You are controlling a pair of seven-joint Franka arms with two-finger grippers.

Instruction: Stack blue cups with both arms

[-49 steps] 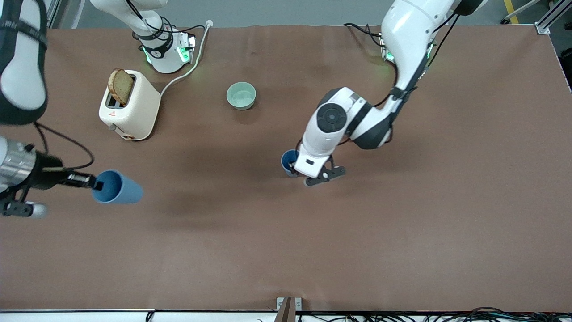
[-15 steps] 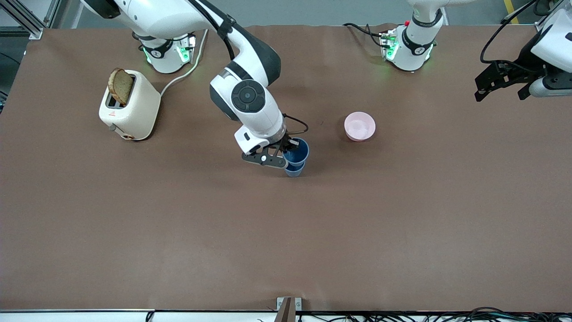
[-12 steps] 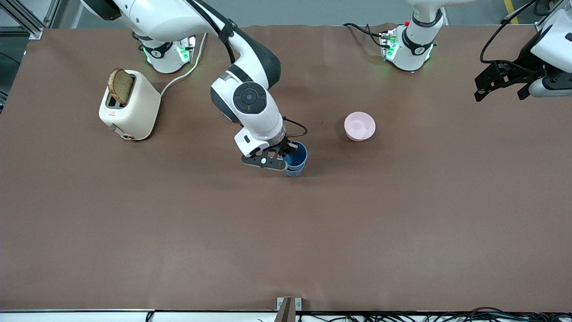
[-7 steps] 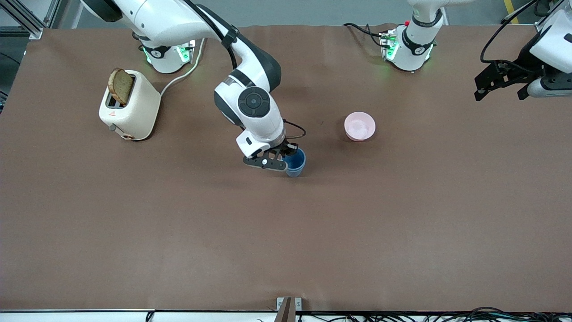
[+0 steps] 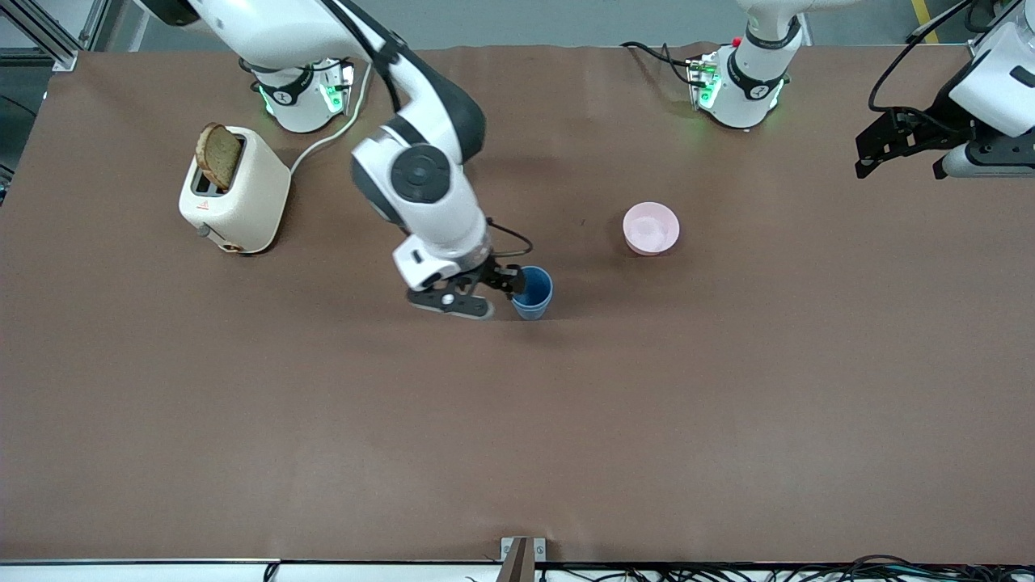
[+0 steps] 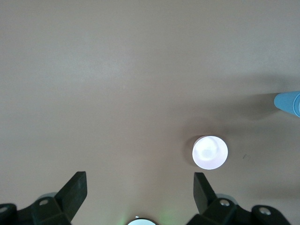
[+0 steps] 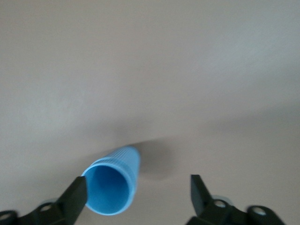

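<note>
Right gripper [image 5: 503,284] just let go and pulled aside, jaws spread, empty. Blue cups [image 5: 532,293] now nested, upright on desk [image 5: 728,404] just beside its fingertips. I judge stack done. Left gripper [image 5: 897,149] wide open, empty, waiting over desk end, well apart from cups.

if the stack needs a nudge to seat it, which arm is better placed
Probably right: the right hand, open, sits beside the blue cups. The left hand, open, waits at the left arm's table end.

A robotics lab. Two white jointed arms [image 5: 420,174] are bolted to a brown-covered table [image 5: 728,404] edged with aluminium framing [image 5: 994,36] (cables [image 5: 808,566] trail along its near edge).
</note>
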